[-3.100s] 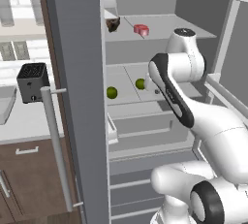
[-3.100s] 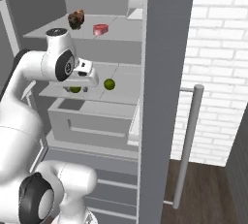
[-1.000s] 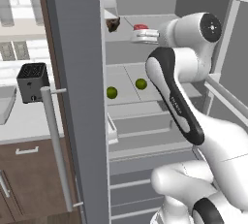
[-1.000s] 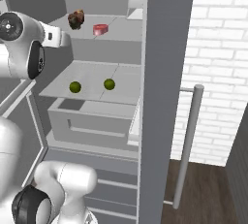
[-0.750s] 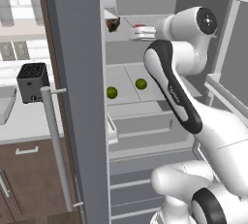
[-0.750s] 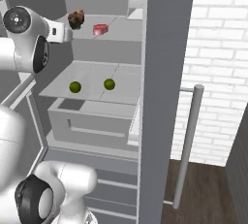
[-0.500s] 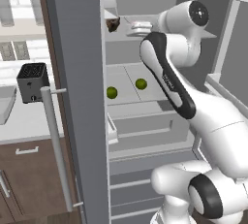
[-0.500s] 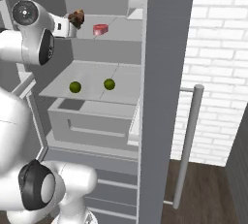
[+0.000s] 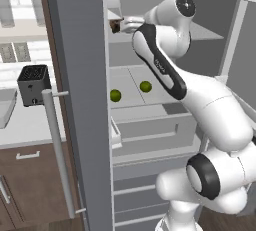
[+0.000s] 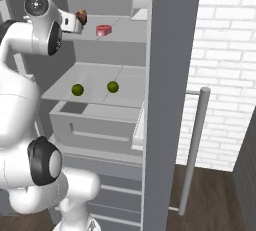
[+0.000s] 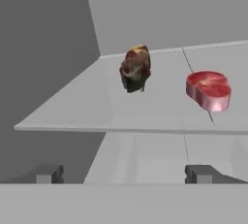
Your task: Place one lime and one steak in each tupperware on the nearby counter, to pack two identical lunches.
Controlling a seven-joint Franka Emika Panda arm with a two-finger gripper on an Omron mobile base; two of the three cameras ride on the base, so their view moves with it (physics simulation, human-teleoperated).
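I see the open fridge door as a wide grey slab that stands between the left base camera and part of the shelves; in the right base view the other door cuts off the right side of the fridge. My white arm crosses in front of the upper shelf and covers a part of it in the left base view. On the lower shelf the two limes lie near each other but apart, and nothing stands in front of them. To the left, beyond the door, the counter carries a black toaster.

The hand view gives what the base views give only small: the dark brown steak and the red-pink steak rest on the upper shelf, side by side and not touching, the brown one farther back. The gripper is released, its two tips wide apart, in front of the shelf edge and lower than it, holding nothing. In the right base view the brown steak sits just beside the hand.
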